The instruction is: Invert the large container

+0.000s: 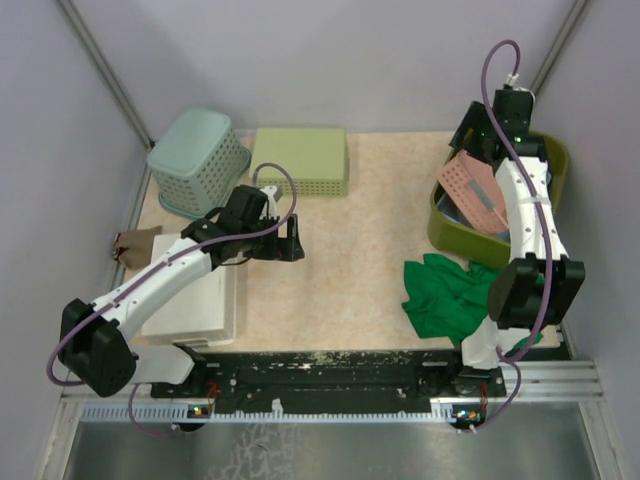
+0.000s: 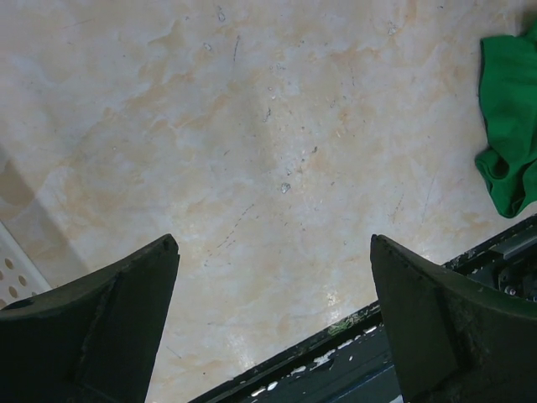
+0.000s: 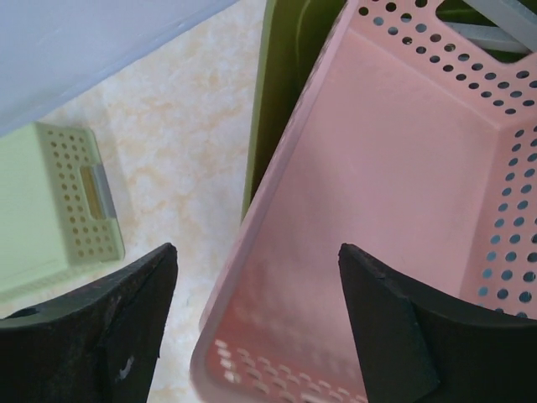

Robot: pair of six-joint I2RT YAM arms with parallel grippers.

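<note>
Two claws are gaping wide, gripping nothing. Nearest you, a white basket [image 1: 200, 305] is lying under your left arm, and a green cloth [image 1: 445, 295] is sitting crumpled by the right base. Your left claw [image 2: 274, 243] is hovering over bare bench [image 2: 252, 126]. Farther right, the large container [image 1: 450, 228] is sitting open side up by the bench's right edge, a pink perforated basket [image 3: 377, 193] leaning inside it. Your right claw [image 3: 258, 252] is hanging above that pink basket's wall. Far left, a teal basket [image 1: 195, 160] and a pale green basket [image 1: 300, 160] are sitting side by side.
</note>
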